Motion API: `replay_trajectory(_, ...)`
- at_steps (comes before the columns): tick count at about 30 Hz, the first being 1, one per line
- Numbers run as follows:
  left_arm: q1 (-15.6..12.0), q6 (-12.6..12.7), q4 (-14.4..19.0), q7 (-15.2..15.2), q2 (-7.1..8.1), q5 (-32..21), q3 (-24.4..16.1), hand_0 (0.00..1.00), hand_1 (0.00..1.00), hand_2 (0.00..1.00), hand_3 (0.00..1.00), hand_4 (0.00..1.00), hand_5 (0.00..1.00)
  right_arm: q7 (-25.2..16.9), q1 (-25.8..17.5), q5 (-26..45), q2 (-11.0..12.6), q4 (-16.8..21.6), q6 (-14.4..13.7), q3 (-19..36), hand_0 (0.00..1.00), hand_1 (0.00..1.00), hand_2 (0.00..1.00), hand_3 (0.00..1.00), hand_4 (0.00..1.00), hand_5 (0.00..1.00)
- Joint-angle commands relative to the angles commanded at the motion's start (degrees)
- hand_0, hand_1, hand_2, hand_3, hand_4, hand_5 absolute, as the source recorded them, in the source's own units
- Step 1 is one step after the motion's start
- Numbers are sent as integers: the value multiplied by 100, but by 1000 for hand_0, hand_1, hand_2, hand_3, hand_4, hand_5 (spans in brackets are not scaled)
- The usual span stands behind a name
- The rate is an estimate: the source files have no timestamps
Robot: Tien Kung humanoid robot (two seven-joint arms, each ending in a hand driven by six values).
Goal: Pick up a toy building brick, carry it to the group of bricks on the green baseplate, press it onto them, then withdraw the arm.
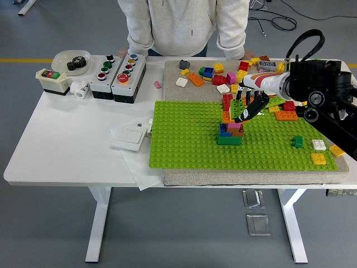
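The green baseplate (184, 139) lies on a grey mat. Near its middle stands the group of bricks (230, 134): a green base with blue, pink and brown bricks on top. My right hand (244, 109) comes in from the right and hovers just behind and above this group, at the baseplate's far edge. Its fingers are curled around a green brick (238, 105), with the dark thumb pointing down toward the stack. An orange brick (227, 116) and a red brick (227, 100) lie right beside the hand. My left arm is out of view.
Loose bricks (223, 75) lie scattered along the mat's far edge. A small green brick (298, 142), a white brick (319, 144) and yellow bricks (319, 158) sit at the right. Button boxes (118, 75) and a white bowl (71, 58) stand at the far left. A person (178, 25) stands behind the table, hands on its edge.
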State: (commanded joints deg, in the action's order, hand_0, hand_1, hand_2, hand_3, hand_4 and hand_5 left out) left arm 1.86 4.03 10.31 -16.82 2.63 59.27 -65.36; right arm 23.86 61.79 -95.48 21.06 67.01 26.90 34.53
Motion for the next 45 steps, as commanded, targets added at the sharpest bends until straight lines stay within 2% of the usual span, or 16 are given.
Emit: replay_trajectory(45,70,20,0,14,19,-37,5,864,802,806,614,690,622,-176,172,-71,10,-138,60,-225,386,497,561,528,879,356)
